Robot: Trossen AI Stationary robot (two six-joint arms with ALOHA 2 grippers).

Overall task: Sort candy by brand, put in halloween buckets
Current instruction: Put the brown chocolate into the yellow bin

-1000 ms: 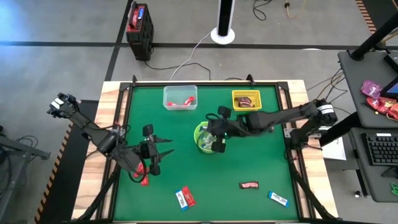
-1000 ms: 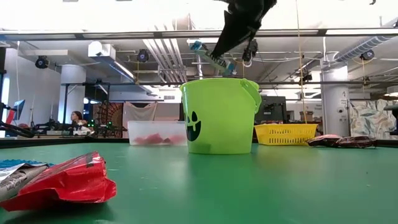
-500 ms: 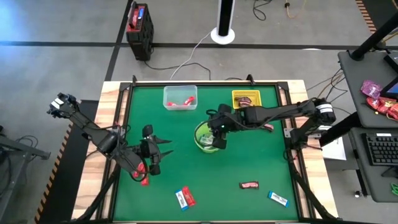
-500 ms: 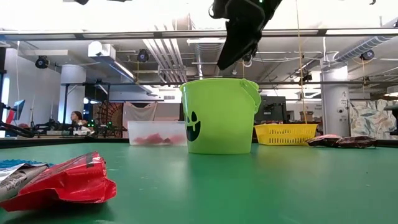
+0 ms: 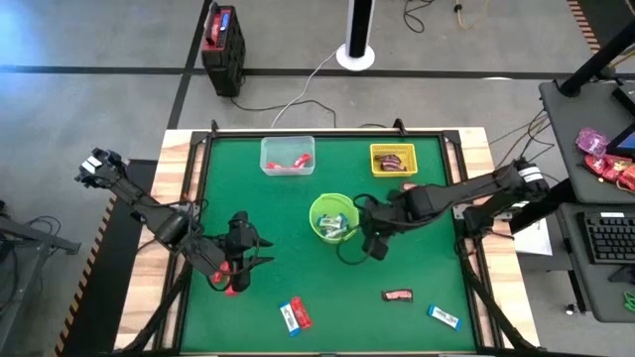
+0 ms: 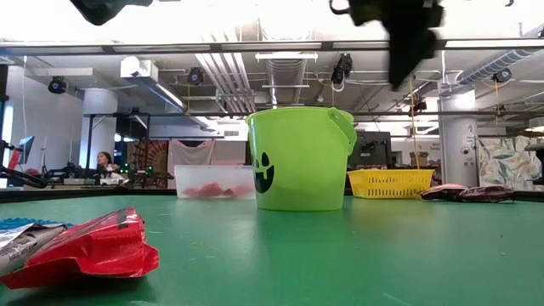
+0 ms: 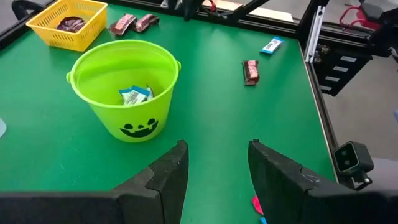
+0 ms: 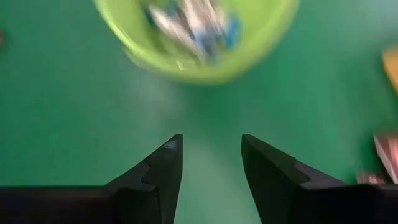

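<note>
We see the right claw (image 5: 365,241) hanging open and empty just beside the lime-green bucket (image 5: 330,217), blue-and-white candy (image 7: 134,95) lying inside. The left claw (image 5: 244,266), open too, hovers over a red candy (image 5: 230,289) on the green worktop (image 5: 298,278).

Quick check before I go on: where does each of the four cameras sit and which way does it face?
High: overhead, straight down on the table; both arms show.
Low: table height, level at the green bucket; arm parts hang at top.
Left wrist: past the left gripper, open fingers, toward the bucket.
Right wrist: past the right gripper, open, down at the bucket.
All four share the bucket.
</note>
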